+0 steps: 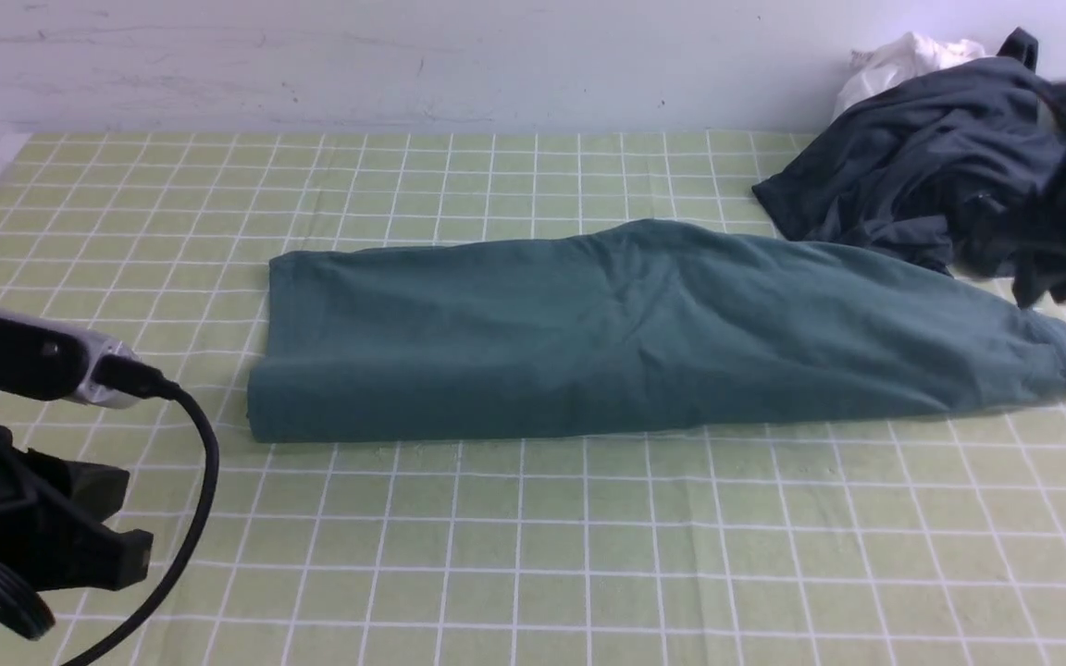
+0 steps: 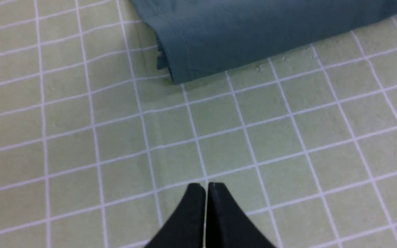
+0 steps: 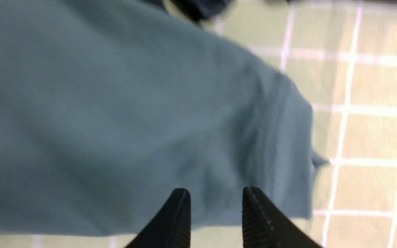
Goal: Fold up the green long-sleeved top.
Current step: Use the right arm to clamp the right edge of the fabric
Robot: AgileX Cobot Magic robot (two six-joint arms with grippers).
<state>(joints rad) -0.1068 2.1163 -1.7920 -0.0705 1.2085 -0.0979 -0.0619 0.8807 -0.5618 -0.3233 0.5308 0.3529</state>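
The top point(image 1: 644, 333) lies as a long folded band across the surface point(image 1: 588, 555), the left gripper point(image 2: 205, 186) pressed together and empty off its hem corner, the right gripper point(image 3: 215, 193) spread above the other end, gripping nothing, probably ready for a crosswise fold.

Blk left arm point(image 1: 15, 527), silver cam point(image 1: 100, 373), blk cable point(image 1: 206, 449), right claw point(image 3: 215, 191) prob ribbed

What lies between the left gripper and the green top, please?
Only bare checked tablecloth; the left wrist view shows it from the left gripper up to the green top.
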